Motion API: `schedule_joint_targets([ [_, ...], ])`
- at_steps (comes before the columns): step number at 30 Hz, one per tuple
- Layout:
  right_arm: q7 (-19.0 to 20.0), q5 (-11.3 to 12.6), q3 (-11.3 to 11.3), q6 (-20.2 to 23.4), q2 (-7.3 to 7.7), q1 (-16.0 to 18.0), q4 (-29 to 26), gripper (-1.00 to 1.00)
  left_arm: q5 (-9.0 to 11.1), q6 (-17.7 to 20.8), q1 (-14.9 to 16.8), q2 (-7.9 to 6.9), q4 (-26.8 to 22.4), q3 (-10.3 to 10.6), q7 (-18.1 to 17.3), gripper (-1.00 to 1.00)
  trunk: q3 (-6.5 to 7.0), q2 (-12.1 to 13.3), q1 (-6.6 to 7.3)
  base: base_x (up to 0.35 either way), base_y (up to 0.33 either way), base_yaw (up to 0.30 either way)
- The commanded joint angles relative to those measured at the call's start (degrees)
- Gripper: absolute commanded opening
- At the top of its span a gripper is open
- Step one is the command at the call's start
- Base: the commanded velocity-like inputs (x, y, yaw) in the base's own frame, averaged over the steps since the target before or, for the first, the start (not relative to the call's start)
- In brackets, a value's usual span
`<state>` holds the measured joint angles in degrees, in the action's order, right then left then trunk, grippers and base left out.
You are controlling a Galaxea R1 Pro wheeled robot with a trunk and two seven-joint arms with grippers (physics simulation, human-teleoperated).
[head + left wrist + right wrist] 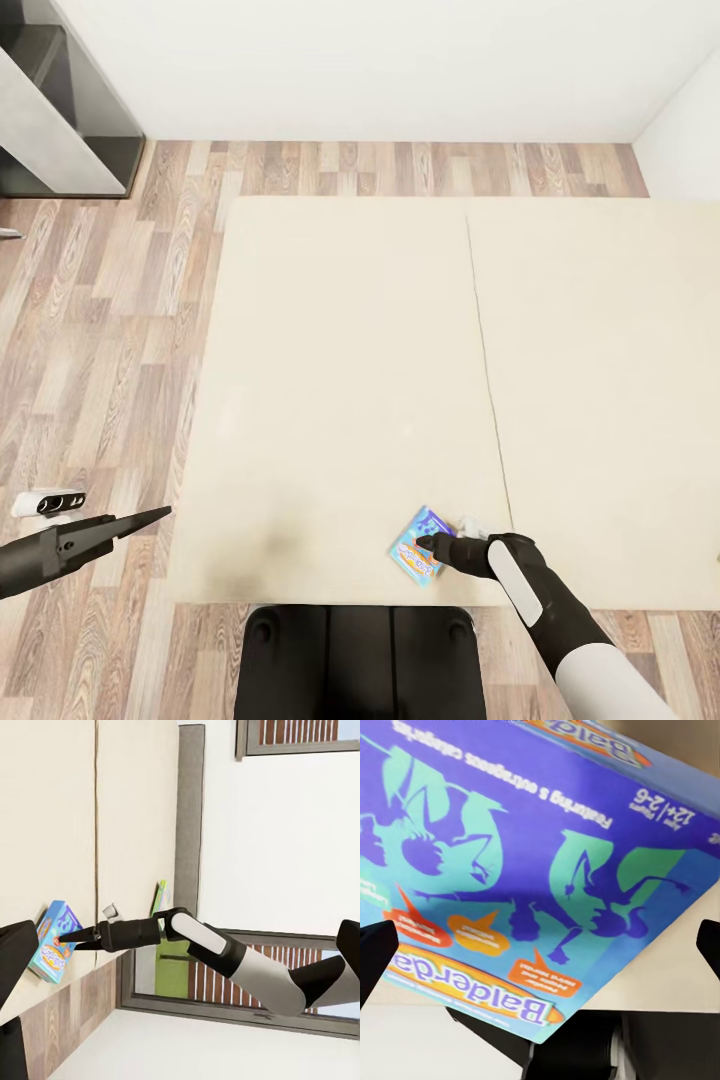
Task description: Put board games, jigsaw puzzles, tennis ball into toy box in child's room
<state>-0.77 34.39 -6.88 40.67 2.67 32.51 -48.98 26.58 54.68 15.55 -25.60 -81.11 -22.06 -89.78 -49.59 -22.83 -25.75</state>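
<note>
Head view: the right gripper [428, 545] reaches over the near edge of the bed [340, 400] to a blue Balderdash game box [417, 545] lying on the cream mattress, just left of the seam. In the right wrist view the box [540, 870] sits close ahead, the dark fingertips [375, 952] spread wide to either side of it, so the fingers are released, not clasping it. In the left wrist view a second game box [160, 900] lies further along the bed near the headboard [190, 817]. The left gripper [140, 520] hangs over the wood floor [100, 350] beside the bed; whether its fingers are parted I cannot tell.
</note>
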Motion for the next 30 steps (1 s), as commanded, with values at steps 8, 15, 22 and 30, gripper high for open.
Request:
schedule_joint_targets([
  [8, -0.03, 0.07, -0.15, 0.02, 0.06, 0.01, -0.06, 1.0, -0.04, 0.61, 0.01, 0.02, -0.02, 0.0, -0.22, 1.0, -0.06, -0.09, -0.03, 0.0, 0.0, 0.0],
  [15, -0.02, 0.13, -0.19, -0.92, 0.06, 0.01, -0.06, 1.0, -0.04, 0.61, 0.01, 0.02, -0.02, 0.0, -0.22, 1.0, -0.06, -0.09, -0.03, 0.0, 0.0, 0.0],
  [22, 0.01, 0.15, -0.16, -1.17, 0.06, 0.01, -0.07, 1.0, -0.04, 0.61, 0.01, 0.02, -0.02, 0.0, -0.22, 1.0, -0.06, -0.09, -0.03, 0.0, 0.0, 0.0],
  [30, 1.57, 0.2, -0.37, -1.2, -0.67, 0.01, -0.05, 1.0, -0.04, 0.61, 0.01, -0.04, -0.02, 0.0, -0.22, 1.0, -0.06, -0.09, -0.03, 0.0, 0.0, 0.0],
])
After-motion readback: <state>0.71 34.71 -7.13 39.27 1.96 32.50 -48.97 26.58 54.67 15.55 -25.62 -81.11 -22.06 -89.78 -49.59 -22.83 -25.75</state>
